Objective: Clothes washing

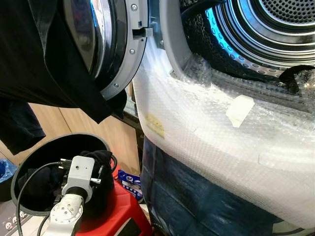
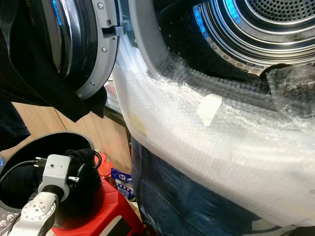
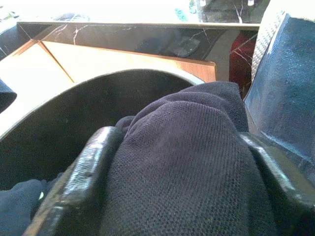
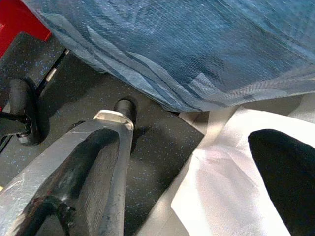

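Two long black fingers of the left gripper [image 3: 182, 196] are wide open around a dark knitted garment [image 3: 187, 162] inside the round black laundry bucket [image 1: 29, 152] on the red plastic stool [image 1: 113, 211]. If lifted toward the steel drum [image 1: 266, 29], trailing cloth could snag the bucket rim or the bubble-wrapped sill [image 1: 206, 132]. Whether the right gripper [image 4: 197, 167] is spread or closed cannot be told.

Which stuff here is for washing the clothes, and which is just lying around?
For the washing:
- left gripper, open around the dark garment
- black basket
- washer drum
- washer door

Just lying about:
- red stool
- blue packet
- bubble wrap
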Controlling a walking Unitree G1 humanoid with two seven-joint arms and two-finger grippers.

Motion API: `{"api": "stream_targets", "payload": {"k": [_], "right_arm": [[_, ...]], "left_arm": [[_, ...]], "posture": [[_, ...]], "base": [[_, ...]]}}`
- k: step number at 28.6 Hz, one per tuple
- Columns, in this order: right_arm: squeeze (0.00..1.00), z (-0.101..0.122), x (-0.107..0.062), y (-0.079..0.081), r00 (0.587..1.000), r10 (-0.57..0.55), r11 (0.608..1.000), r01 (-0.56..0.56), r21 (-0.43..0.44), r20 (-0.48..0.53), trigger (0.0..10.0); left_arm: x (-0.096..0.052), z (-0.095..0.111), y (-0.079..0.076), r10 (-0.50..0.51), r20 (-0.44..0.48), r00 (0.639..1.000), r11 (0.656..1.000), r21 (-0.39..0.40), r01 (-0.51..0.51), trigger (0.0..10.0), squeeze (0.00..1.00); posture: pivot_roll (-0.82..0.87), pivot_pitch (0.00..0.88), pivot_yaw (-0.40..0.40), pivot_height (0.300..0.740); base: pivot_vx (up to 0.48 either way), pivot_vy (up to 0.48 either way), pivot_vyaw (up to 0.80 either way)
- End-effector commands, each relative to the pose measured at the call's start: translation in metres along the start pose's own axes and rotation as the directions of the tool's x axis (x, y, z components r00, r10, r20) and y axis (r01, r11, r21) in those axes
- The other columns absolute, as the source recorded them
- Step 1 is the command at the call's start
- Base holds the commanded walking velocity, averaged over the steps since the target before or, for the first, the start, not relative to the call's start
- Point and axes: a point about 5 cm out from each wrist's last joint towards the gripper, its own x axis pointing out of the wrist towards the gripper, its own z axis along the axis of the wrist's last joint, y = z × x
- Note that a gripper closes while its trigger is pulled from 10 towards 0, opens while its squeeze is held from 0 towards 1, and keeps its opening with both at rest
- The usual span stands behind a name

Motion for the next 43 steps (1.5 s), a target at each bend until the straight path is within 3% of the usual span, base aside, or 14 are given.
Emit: {"api": "stream_targets", "payload": {"k": [1,4,14,19,21,24,29,31,32,33,37,39,42,43], "right_arm": [[0.0,-0.01,-0.001,0.003,0.999,0.013,1.0,-0.014,-0.021,-0.035,10.0],[0.0,-0.01,-0.001,0.004,0.999,0.019,0.997,-0.022,-0.072,-0.035,10.0],[0.0,-0.003,0.0,0.004,0.999,0.029,0.992,-0.031,-0.122,-0.019,10.0],[0.0,-0.003,0.0,0.008,0.999,0.04,0.989,-0.042,-0.139,-0.019,10.0],[0.0,-0.001,0.0,0.009,0.999,0.044,0.989,-0.046,-0.142,-0.013,10.0],[0.0,0.0,0.0,0.01,0.999,0.045,0.989,-0.046,-0.142,-0.012,10.0],[0.0,0.001,0.0,0.01,0.999,0.048,0.988,-0.049,-0.15,-0.011,10.0],[0.0,0.003,0.0,0.011,0.999,0.05,0.984,-0.05,-0.173,-0.001,10.0],[0.0,0.003,0.0,0.011,0.999,0.05,0.984,-0.05,-0.173,-0.001,10.0],[0.0,0.004,0.0,0.01,0.999,0.047,0.983,-0.045,-0.179,0.003,10.0],[0.0,0.002,0.0,0.009,0.999,0.042,0.984,-0.043,-0.171,-0.004,10.0],[0.0,0.0,0.0,0.008,0.999,0.039,0.985,-0.04,-0.168,-0.007,10.0],[0.0,-0.002,0.0,0.009,0.999,0.039,0.983,-0.04,-0.18,-0.01,10.0],[0.0,-0.002,0.0,0.009,0.999,0.039,0.983,-0.04,-0.18,-0.01,10.0]], "left_arm": [[0.0,-0.002,-0.001,0.001,-0.006,1.0,1.0,0.023,-0.001,0.0,0.0],[0.0,-0.005,-0.001,-0.007,-0.012,1.0,0.999,0.035,0.007,0.0,0.0],[-0.002,-0.014,-0.008,-0.057,-0.052,0.997,0.997,0.042,0.059,0.0,0.0],[-0.012,-0.019,-0.015,-0.127,-0.067,0.99,0.989,0.065,0.131,0.0,0.0],[-0.015,-0.022,-0.013,-0.094,-0.078,0.993,0.995,0.037,0.097,0.0,0.0],[-0.016,-0.019,-0.013,-0.08,-0.062,0.995,0.996,0.035,0.082,0.0,0.0],[-0.013,0.003,-0.012,-0.095,0.042,0.995,0.995,0.03,0.094,0.0,0.0],[-0.013,0.02,-0.014,-0.2,0.15,0.968,0.978,0.086,0.188,0.0,0.0],[-0.013,0.02,-0.014,-0.2,0.15,0.968,0.978,0.086,0.188,0.0,0.0],[-0.014,0.034,-0.015,-0.288,0.218,0.933,0.957,0.099,0.272,0.0,0.0],[-0.014,0.048,-0.017,-0.379,0.238,0.894,0.925,0.096,0.367,0.0,0.0],[-0.014,0.061,-0.019,-0.44,0.266,0.858,0.898,0.153,0.413,0.0,0.0],[-0.014,0.076,-0.026,-0.57,0.254,0.781,0.819,0.248,0.518,0.0,0.0],[-0.014,0.076,-0.026,-0.57,0.254,0.781,0.819,0.248,0.518,0.0,0.0]], "posture": [[0.12,0.019,0.022,0.74],[0.1,0.012,0.018,0.74],[0.1,0.0,0.007,0.74],[0.1,0.0,0.006,0.74],[0.1,0.0,0.005,0.74],[0.11,0.0,0.001,0.74],[0.11,0.0,0.003,0.74],[0.11,0.002,0.002,0.74],[0.11,0.002,0.002,0.74],[0.11,0.007,0.003,0.74],[0.11,0.018,0.005,0.74],[0.11,0.025,0.002,0.74],[0.11,0.03,-0.003,0.74],[0.11,0.03,-0.003,0.74]], "base": [[0.0,0.0,0.0],[0.0,0.0,0.0],[0.0,0.0,0.0],[0.0,0.0,0.0],[0.0,0.0,0.0],[0.0,0.0,0.0],[0.0,0.0,0.0],[0.0,0.0,0.0],[0.0,0.0,0.0],[0.0,0.0,0.0],[0.0,0.0,0.0],[0.0,0.0,0.0],[0.0,0.0,0.0],[0.0,0.0,0.0]]}}
